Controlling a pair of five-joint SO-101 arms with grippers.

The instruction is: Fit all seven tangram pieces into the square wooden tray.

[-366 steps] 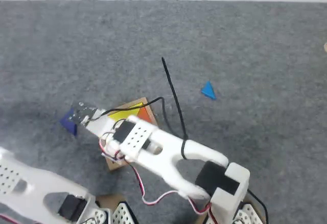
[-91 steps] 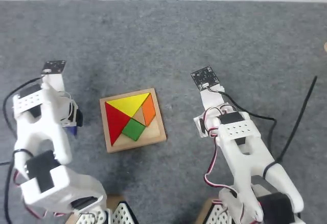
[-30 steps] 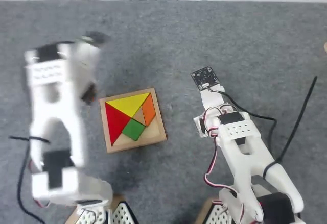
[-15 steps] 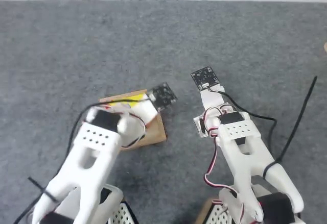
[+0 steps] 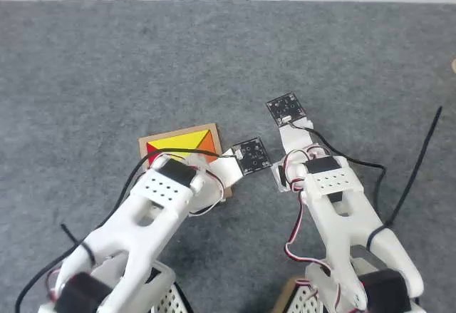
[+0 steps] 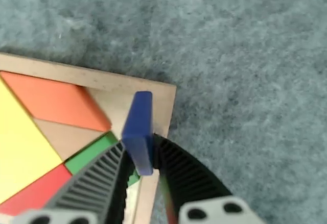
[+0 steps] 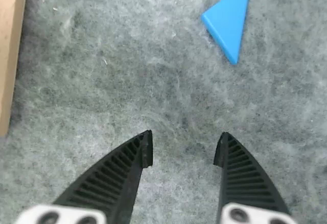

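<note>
Tangram tray (image 5: 182, 129) of pale wood sits on a gray, felt-like counter (image 5: 342, 49), seen from above with two white robot arms reaching in from the near edge. The left arm lies across the tray and covers much of it. Its left hand (image 6: 138, 163) is pinching a dark blue piece (image 6: 139, 127), held up on edge over the tray's corner, above a bare patch of wood; whether the piece touches the tray cannot be told. Already lying flat in the tray are an orange piece (image 6: 56, 101), a yellow triangle (image 6: 20, 147), a green piece (image 6: 92, 155) and a red piece (image 6: 30, 193), fitted against one another. The right hand (image 7: 183, 150) hangs over bare counter just beside the tray's edge, fingers spread and holding nothing. A light blue triangle (image 7: 230, 22) lies flat on the counter beyond its fingertips, apart from the tray.
</note>
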